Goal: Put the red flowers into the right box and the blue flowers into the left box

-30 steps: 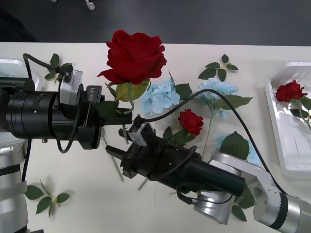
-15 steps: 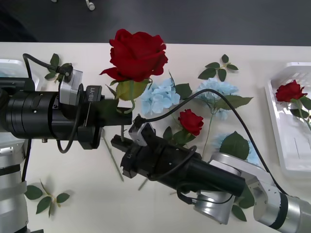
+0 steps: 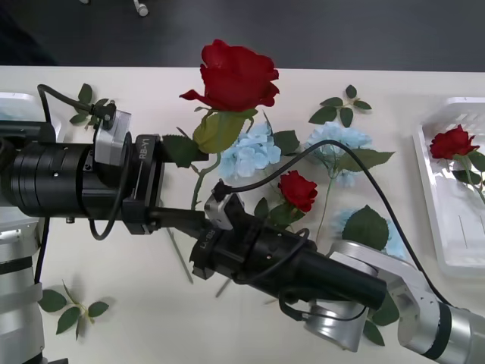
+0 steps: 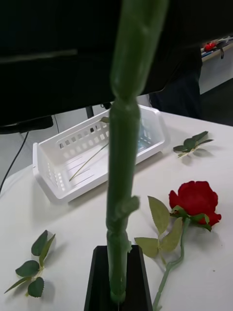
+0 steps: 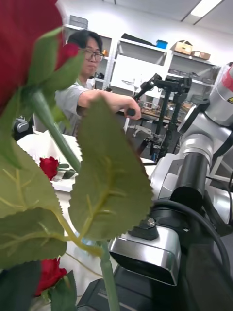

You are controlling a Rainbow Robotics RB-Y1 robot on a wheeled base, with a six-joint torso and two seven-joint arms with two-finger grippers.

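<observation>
Here, in the front view, a red rose (image 3: 239, 76) stands upright above the surface, its stem running down to where the left tool (image 3: 182, 219) and right tool (image 3: 198, 241) meet; the right box (image 3: 447, 199), already holding one rose (image 3: 453, 142), lies well off toward the robot's right, so the right arm is judged nearer. In the right wrist view, the stem (image 4: 124, 160) rises vertically from between the closed black fingers (image 4: 115, 277), gripped at its base. In the left wrist view, stem and leaf (image 5: 109, 175) crowd the lens; the left tool is open and does not grip.

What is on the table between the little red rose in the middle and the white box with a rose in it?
In the front view, blue flowers and green leaves lie between the small rose and the right box.
</observation>
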